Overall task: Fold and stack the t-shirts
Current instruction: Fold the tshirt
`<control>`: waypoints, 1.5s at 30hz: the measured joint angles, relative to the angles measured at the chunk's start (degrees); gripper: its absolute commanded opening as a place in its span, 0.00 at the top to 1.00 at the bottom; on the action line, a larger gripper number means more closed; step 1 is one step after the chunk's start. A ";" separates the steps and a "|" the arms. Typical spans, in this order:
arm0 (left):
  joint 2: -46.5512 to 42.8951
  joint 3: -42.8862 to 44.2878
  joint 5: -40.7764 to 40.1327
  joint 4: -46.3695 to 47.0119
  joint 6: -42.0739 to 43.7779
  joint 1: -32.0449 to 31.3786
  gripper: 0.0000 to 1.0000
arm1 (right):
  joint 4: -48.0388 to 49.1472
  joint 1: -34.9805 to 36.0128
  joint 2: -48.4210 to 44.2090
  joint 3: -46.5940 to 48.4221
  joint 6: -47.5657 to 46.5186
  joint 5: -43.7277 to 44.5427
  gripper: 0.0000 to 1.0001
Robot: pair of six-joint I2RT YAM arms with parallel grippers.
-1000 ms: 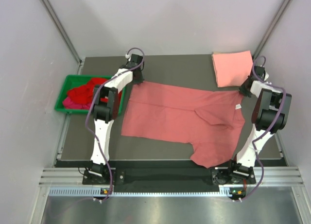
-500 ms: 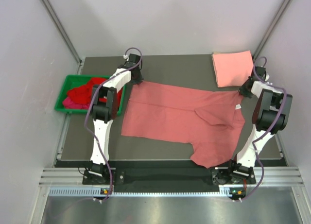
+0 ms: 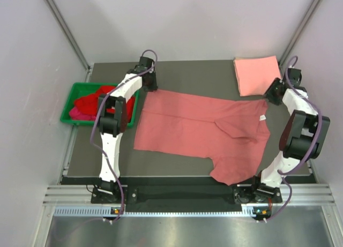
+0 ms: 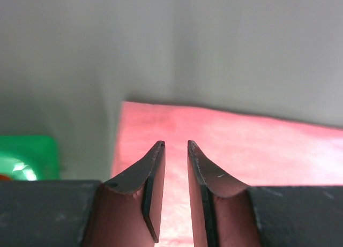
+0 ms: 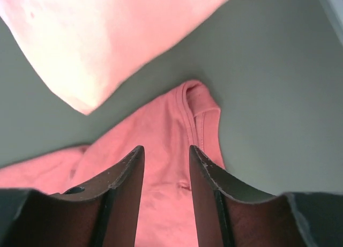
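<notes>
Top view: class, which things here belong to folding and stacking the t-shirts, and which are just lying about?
Belong to the job: rose-red t-shirt, spread flat; folded salmon t-shirt, far right corner; red and magenta t-shirts, heaped at the left.
Just lying about: green bin holding that heap; table.

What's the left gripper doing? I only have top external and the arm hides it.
Observer: On the left wrist view the left gripper is narrowly open and empty, over the rose-red t-shirt near its corner.
Operator: And the right?
Observer: The right gripper is open and empty too; the shirt's collar lies just beyond it.
Operator: Collar touching the folded one?
Observer: No, bare table shows between the collar and the folded salmon t-shirt.
</notes>
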 measured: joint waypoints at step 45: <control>3.98 1.99 -4.59 2.14 -12.63 0.72 0.71 | 3.32 -0.72 9.33 -1.55 5.38 3.04 0.58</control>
